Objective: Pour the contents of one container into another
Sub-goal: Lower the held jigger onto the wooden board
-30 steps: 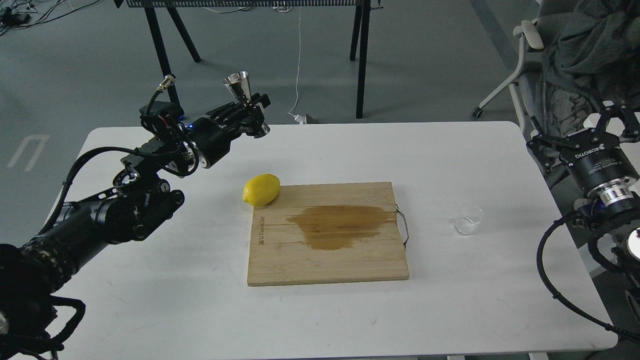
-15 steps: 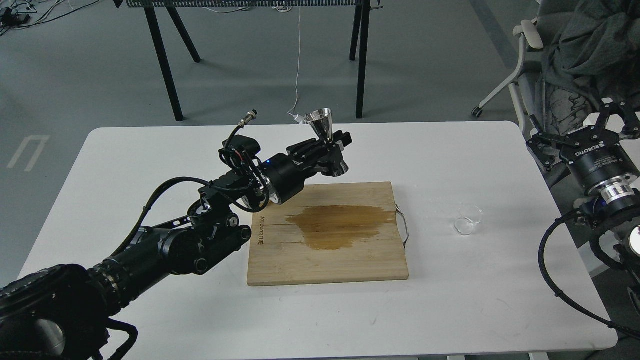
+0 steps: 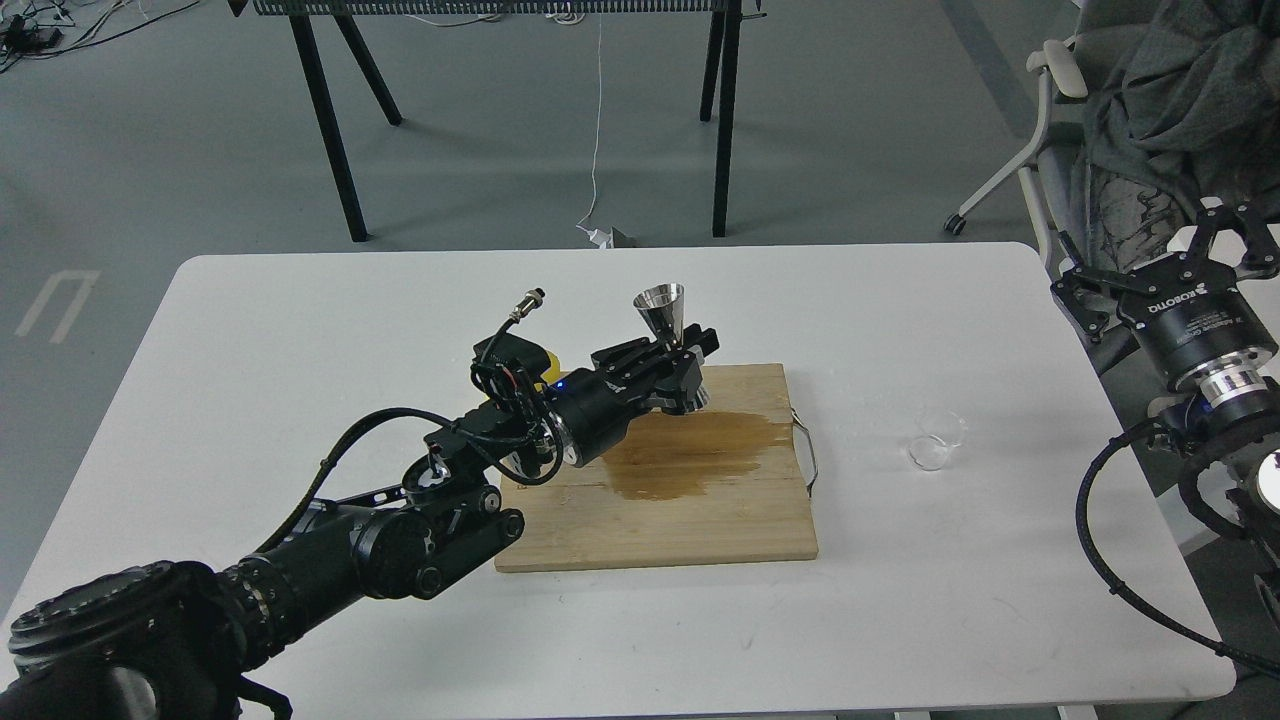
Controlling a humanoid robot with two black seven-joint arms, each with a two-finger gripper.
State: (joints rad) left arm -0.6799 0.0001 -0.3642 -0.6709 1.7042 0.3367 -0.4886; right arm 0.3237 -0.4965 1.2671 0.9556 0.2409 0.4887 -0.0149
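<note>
White table (image 3: 300,330); stained bamboo board (image 3: 700,520); grey floor (image 3: 150,150) behind.

bright, even overhead light | soft shadows | sharp focus

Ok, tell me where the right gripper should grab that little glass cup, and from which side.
Grip the glass cup across its round side wall, probably coming from the right, where the right gripper already hangs. The cup looks short and stands upright on bare table to the right of the cutting board, so low, level fingers should fit either side.
</note>
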